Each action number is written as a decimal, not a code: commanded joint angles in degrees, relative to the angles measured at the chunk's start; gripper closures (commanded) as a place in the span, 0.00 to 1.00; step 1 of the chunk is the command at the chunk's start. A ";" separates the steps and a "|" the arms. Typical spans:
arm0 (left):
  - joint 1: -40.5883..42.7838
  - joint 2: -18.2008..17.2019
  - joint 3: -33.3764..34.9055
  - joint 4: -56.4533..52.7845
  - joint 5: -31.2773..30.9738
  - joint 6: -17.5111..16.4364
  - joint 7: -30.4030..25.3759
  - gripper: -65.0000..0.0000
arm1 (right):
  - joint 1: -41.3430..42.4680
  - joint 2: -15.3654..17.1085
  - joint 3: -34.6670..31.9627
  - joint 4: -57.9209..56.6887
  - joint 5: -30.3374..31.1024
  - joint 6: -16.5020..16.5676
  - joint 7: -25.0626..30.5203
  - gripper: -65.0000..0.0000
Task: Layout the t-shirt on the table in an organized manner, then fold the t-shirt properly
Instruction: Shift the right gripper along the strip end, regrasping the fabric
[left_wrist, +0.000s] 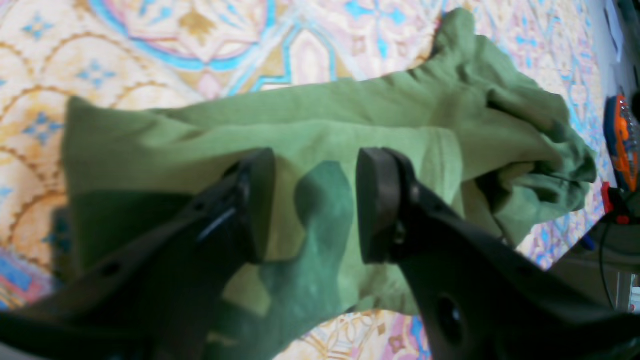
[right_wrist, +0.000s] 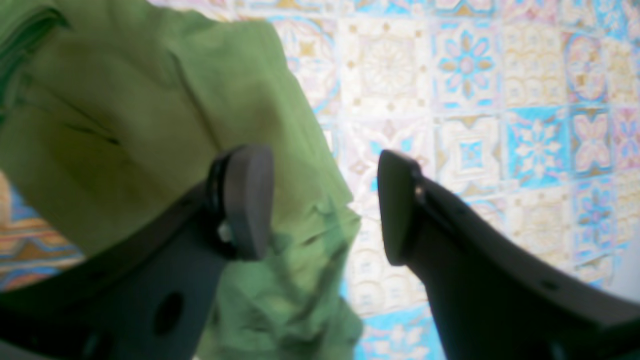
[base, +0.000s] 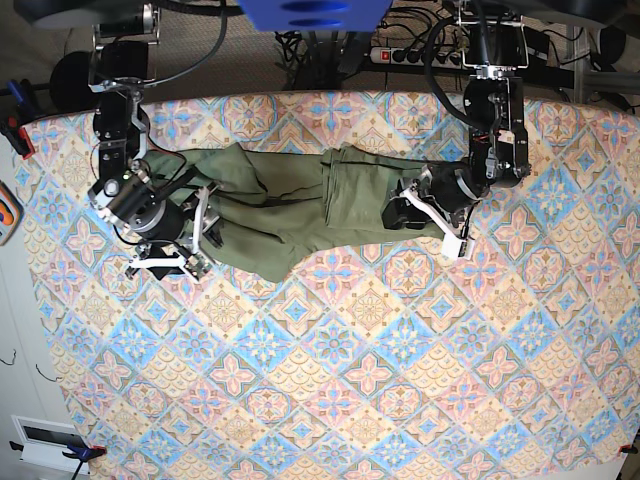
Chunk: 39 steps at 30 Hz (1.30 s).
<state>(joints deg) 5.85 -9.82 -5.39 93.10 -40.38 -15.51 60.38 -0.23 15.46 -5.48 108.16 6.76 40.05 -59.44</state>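
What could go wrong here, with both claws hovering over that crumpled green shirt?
The t-shirt lies bunched and partly doubled over on the table, so a pinch might catch several layers and spread it unevenly. The right gripper is open at the shirt's edge, with cloth against one pad; lifting away could snag and drag it. The left gripper stands open above folded fabric, so closing there may grab a crease, not a hem.
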 joint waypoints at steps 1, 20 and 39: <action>-0.79 -0.33 -0.11 0.83 -0.98 -0.45 -0.82 0.60 | 0.80 0.32 -1.95 0.19 -1.62 -0.05 2.34 0.51; -0.79 -0.33 -0.19 0.92 -0.98 -0.45 -0.82 0.60 | 1.77 0.32 -12.94 -13.61 -17.36 -0.05 11.31 0.63; -0.88 -0.33 -0.19 0.92 -0.98 -0.45 -0.82 0.60 | -0.87 0.76 -12.77 -2.27 -17.45 -0.05 11.84 0.99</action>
<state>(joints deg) 5.76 -9.82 -5.45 93.06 -40.38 -15.51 60.42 -2.42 15.88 -18.70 104.49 -10.98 40.45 -48.62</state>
